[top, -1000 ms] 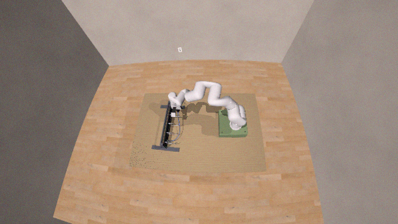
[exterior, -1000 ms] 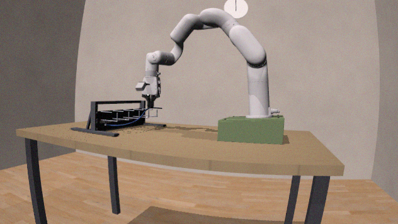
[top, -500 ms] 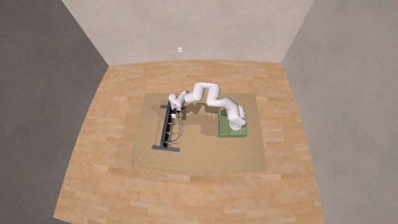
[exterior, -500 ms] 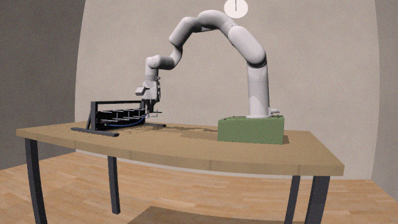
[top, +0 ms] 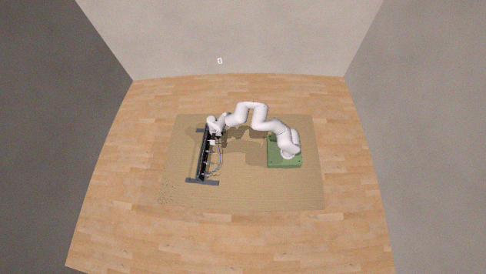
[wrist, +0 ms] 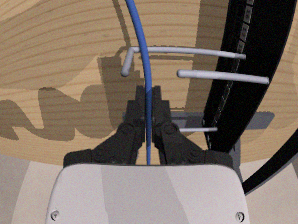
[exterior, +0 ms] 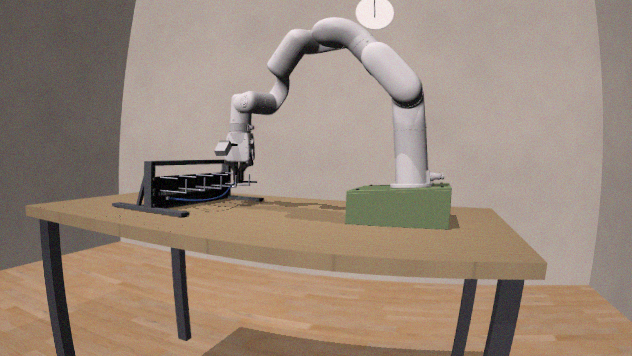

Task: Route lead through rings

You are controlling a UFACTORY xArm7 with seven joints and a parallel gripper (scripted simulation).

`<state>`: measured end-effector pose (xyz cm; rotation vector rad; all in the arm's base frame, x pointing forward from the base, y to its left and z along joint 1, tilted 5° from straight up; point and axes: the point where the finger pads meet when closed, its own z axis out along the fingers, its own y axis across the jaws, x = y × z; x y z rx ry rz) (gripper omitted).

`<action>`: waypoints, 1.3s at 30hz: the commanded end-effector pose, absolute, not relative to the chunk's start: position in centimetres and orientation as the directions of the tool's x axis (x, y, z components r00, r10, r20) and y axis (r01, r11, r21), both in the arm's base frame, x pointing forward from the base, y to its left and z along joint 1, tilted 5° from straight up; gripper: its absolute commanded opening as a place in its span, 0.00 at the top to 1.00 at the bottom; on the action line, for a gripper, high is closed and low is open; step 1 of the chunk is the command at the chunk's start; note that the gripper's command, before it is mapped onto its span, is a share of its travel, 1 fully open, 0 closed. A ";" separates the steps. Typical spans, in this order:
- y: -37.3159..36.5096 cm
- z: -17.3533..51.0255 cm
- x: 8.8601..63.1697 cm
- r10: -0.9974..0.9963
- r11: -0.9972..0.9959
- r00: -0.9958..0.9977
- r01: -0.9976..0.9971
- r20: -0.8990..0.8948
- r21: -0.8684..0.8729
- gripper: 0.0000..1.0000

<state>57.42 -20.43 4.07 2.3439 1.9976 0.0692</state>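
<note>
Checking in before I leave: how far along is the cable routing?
Done: the gripper is shut on the blue lead. In hand: it is low at the black rack's far end, beside a grey wire ring. Left: whether any ring holds the lead cannot be told.

The top camera is looking steeply down from high and far, taking in the whole table and the floor. The exterior camera is sitting near tabletop height, facing the rack and the arm sidelong. The wrist camera is peering closely past the gripper, sharing the rack with both.
</note>
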 end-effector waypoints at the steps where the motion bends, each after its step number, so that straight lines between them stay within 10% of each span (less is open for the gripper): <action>1: -20.5 4.2 57.6 0.987 -0.158 0.159 0.984 -0.006 0.081 1.00; 39: -20.8 4.3 59.7 0.987 -0.158 0.159 0.984 -0.006 0.081 1.00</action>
